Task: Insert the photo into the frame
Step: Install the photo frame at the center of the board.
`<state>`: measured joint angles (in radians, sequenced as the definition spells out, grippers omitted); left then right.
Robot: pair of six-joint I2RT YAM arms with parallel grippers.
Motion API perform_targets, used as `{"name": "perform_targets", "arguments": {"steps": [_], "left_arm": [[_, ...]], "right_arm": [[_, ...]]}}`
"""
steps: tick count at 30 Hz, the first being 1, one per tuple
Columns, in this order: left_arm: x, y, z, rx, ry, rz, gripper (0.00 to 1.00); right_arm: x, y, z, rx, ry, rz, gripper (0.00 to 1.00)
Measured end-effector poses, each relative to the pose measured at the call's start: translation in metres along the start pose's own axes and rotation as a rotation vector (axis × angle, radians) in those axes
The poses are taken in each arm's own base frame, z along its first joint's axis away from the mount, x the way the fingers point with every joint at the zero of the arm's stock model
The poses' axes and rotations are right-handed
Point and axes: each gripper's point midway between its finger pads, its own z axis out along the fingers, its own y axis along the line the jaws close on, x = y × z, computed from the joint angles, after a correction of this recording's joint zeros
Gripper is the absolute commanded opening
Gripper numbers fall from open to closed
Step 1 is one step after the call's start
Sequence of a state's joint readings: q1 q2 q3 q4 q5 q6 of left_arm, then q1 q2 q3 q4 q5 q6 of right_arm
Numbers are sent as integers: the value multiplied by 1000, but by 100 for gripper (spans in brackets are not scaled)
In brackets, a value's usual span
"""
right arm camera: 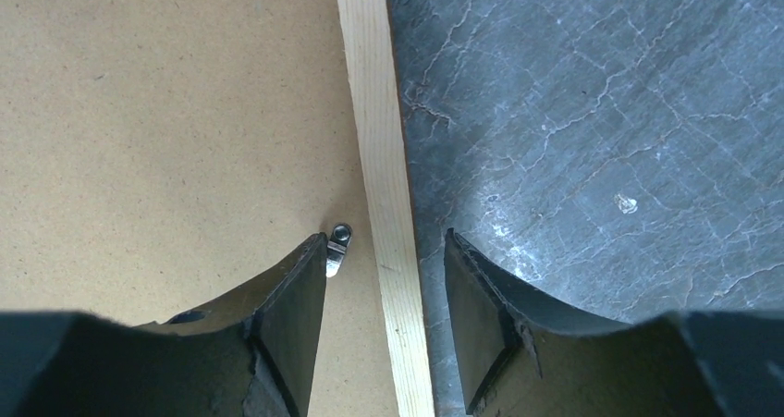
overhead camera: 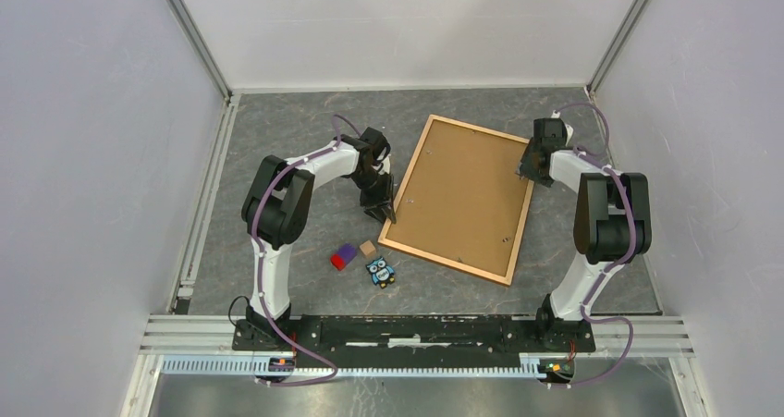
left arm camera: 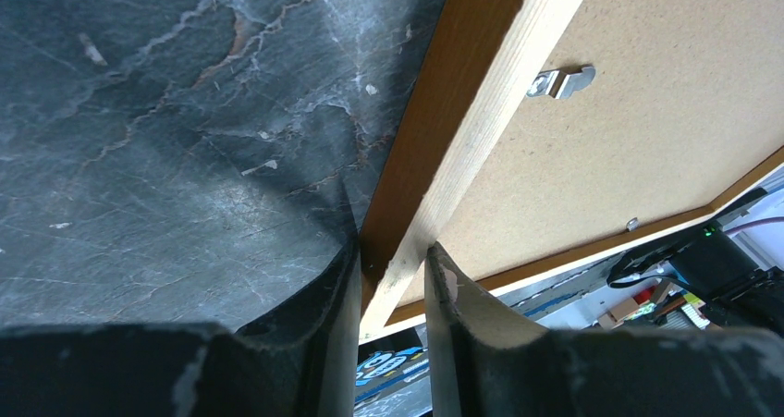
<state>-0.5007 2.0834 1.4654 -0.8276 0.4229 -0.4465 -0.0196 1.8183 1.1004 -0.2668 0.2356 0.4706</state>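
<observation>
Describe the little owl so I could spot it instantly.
Find the large rectangular frame of light-orange wood on the grey marbled table. Off its near left corner sit three small things. Next to a red-and-purple block and a tan cube, the owl is the flat blue figure with big white eyes.

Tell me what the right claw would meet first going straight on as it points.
Probably the frame: its pale rail runs through the gap of the open right claw. The backing board, with a metal clip, lies ahead of one side, the table ahead of the other; depth is unclear.
</observation>
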Motion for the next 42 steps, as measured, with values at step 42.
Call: {"name": "perform_targets", "arguments": {"steps": [42], "left_arm": [[1, -1, 0, 11, -7, 6, 33]], "right_arm": [[-8, -4, -3, -20, -10, -344, 65]]}}
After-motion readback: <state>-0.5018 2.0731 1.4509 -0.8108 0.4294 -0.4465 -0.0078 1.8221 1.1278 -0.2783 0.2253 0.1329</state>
